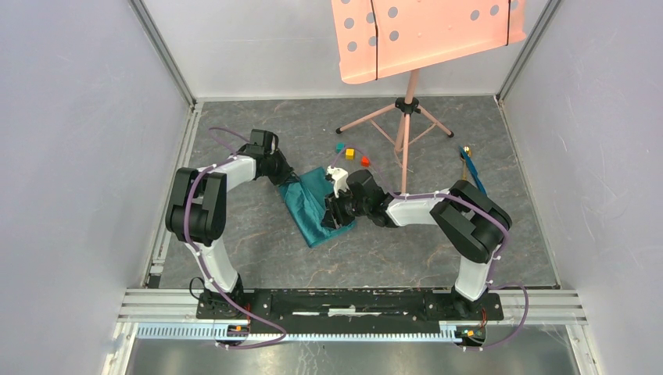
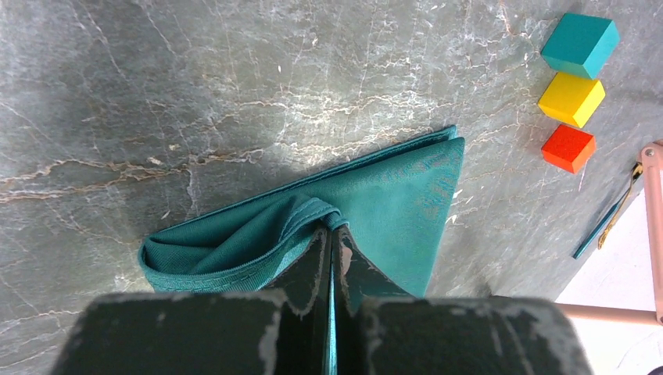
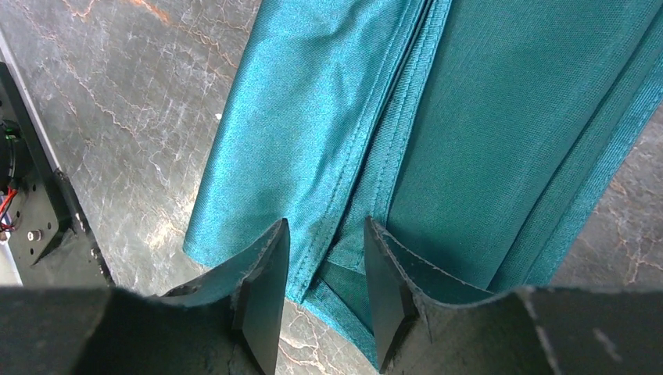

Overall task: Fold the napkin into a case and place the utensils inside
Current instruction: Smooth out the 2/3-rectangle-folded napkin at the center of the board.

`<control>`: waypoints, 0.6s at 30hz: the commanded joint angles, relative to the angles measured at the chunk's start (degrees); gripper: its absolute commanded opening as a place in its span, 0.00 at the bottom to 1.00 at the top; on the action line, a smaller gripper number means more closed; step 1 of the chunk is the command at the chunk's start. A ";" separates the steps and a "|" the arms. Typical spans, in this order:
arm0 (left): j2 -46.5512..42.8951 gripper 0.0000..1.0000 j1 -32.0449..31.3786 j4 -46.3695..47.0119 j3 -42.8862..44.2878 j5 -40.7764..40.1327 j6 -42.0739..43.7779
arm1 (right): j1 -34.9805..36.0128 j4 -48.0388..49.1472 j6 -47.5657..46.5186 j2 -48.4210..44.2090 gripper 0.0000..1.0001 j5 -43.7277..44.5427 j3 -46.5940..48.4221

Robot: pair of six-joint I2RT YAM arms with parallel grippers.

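The teal-green napkin (image 1: 311, 205) lies folded into a long strip on the grey table between the two arms. My left gripper (image 1: 286, 178) is at the strip's far left end. In the left wrist view it (image 2: 332, 231) is shut on the napkin's (image 2: 399, 191) stitched hem, and the cloth bunches up at the fingertips. My right gripper (image 1: 333, 214) is over the strip's near end. In the right wrist view it (image 3: 327, 234) stands open, its fingers on either side of a folded hem of the napkin (image 3: 485, 133). The utensils (image 1: 471, 167), thin blue and golden, lie far right (image 2: 608, 223).
Teal (image 2: 579, 44), yellow (image 2: 571, 98) and orange-red (image 2: 568, 148) cubes sit beyond the napkin. A pink music stand (image 1: 405, 117) stands on a tripod at the back, one leg reaching near the cubes. White walls and metal rails (image 1: 352, 301) enclose the table.
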 commanded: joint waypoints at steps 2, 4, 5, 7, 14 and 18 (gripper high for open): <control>0.05 0.02 -0.07 0.93 2.20 -0.66 -2.11 | 0.01 2.70 0.51 -0.92 0.50 -0.50 0.20; -0.32 0.02 -0.03 0.85 1.82 -0.50 -1.82 | -0.05 2.06 0.70 -1.29 0.52 1.60 0.11; -0.70 0.03 -0.02 0.75 1.62 -0.46 -1.53 | -0.10 2.39 0.82 -1.38 0.53 2.28 -0.08; -1.14 0.11 -0.07 -0.14 1.65 -0.11 -0.79 | -0.08 2.81 1.41 -0.87 0.52 2.19 0.14; -9.51 0.53 -0.15 -3.28 -1.81 1.14 2.79 | -1.38 5.81 6.49 -1.64 0.47 1.30 -2.61; -17.22 0.59 -1.59 -6.02 -5.59 1.92 4.54 | -2.55 7.41 9.17 -2.37 0.47 -2.03 -3.69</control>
